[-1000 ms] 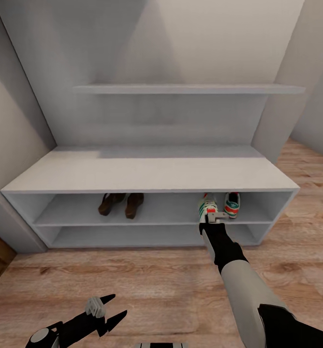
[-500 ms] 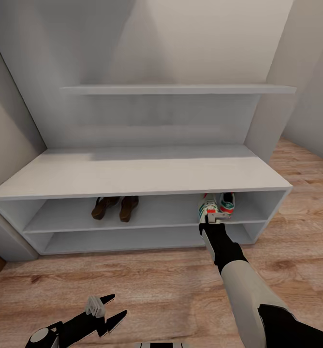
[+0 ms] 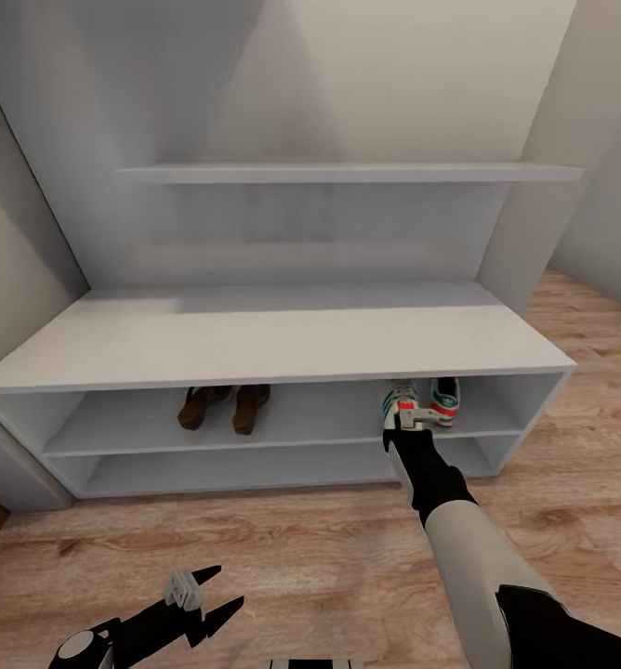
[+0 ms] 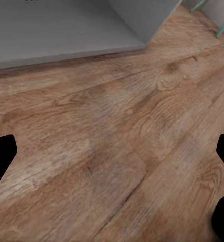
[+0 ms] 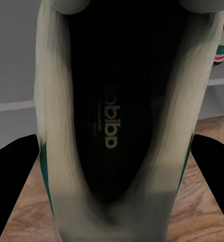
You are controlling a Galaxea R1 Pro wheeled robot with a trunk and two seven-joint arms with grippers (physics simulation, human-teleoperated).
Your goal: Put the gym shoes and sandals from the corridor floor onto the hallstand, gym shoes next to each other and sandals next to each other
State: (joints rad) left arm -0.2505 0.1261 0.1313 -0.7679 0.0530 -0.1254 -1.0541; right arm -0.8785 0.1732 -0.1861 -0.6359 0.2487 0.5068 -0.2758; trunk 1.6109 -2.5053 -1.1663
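My right wrist camera showed the held gym shoe's (image 5: 112, 126) dark insole. Head view: right gripper (image 3: 405, 420) clasped it in the hallstand's (image 3: 255, 339) upper compartment, sandals (image 3: 225, 407) centre-left; left gripper (image 3: 213, 595) spread wide.

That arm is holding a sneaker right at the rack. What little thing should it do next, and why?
Probably ease the held sneaker further onto the upper shelf, then let go. The right gripper holds it at the shelf's front edge, beside the other sneaker; the sandals already sit together.

The white lace-up gym shoe (image 3: 400, 403) in the right hand (image 3: 411, 420) now sits apart from the second white sneaker (image 3: 445, 400) at its 3 o'clock
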